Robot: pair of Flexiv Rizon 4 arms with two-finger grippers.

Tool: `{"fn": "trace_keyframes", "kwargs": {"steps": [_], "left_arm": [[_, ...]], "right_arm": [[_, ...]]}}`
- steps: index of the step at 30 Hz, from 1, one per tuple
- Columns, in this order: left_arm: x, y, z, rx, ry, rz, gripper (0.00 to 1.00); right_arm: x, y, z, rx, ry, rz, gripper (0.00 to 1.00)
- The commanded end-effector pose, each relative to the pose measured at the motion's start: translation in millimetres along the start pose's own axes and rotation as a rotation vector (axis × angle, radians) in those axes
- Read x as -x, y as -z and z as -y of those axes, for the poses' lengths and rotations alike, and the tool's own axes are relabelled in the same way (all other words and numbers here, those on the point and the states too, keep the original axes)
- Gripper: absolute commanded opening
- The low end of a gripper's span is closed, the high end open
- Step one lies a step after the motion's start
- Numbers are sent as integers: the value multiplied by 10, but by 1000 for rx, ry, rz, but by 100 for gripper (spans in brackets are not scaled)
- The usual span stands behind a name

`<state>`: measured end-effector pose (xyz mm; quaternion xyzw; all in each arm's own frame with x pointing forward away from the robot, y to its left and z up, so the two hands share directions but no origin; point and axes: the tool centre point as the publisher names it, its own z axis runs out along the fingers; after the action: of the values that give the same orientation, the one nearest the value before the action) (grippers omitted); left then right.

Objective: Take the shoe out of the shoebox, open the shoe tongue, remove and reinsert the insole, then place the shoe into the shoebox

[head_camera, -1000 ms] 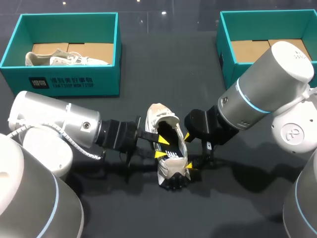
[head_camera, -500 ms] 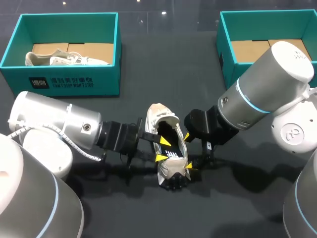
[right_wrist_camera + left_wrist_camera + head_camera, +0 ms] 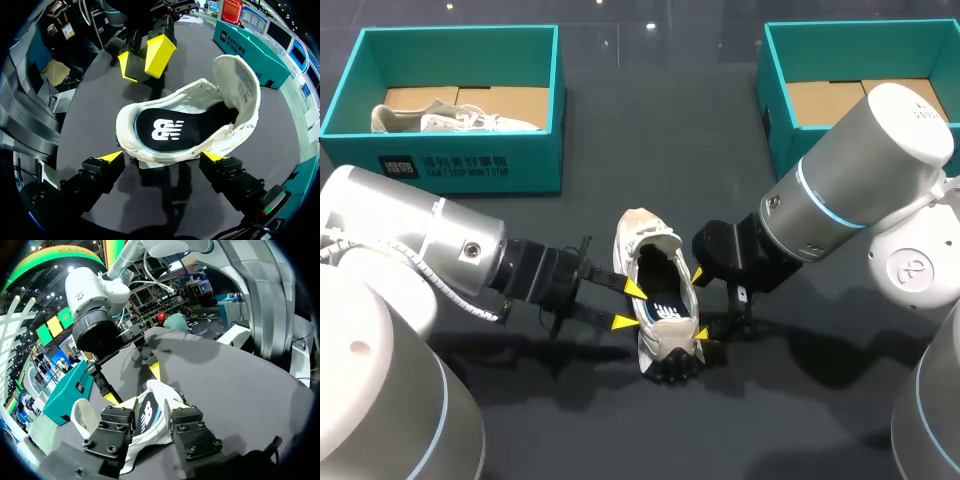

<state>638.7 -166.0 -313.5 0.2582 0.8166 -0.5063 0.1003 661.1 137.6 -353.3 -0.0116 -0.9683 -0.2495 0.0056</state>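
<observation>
A white shoe (image 3: 656, 292) lies on the dark table with its opening up and a black insole (image 3: 170, 127) inside. A pale flap stands up at its far end. My left gripper (image 3: 629, 306) is open just left of the shoe, nothing between its yellow tips. From the left wrist view (image 3: 151, 422) the shoe (image 3: 150, 407) lies right ahead of its fingers. My right gripper (image 3: 699, 305) is open wide at the shoe's right side. In the right wrist view (image 3: 163, 157) its tips flank the shoe's (image 3: 200, 107) near side, and the left gripper (image 3: 147, 57) hangs beyond it.
A teal shoebox (image 3: 450, 165) at the back left holds another pale shoe (image 3: 450, 118). A second teal shoebox (image 3: 775, 120) at the back right shows only its cardboard floor. Bare dark table lies around the shoe.
My left gripper has drawn back to the left, out of the shoe's opening, and its fingers stand a little wider apart. The shoe and the right arm have not moved.
</observation>
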Motion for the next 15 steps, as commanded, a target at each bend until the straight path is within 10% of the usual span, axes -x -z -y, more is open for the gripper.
{"fn": "trace_keyframes", "kwargs": {"steps": [1,15], "left_arm": [[-65,344,27,33,4,-32,32],[-255,869,13,94,5,-125,35]], "right_arm": [[-8,-7,0,-1,0,1,100],[-116,280,332,-47,43,3,100]]}}
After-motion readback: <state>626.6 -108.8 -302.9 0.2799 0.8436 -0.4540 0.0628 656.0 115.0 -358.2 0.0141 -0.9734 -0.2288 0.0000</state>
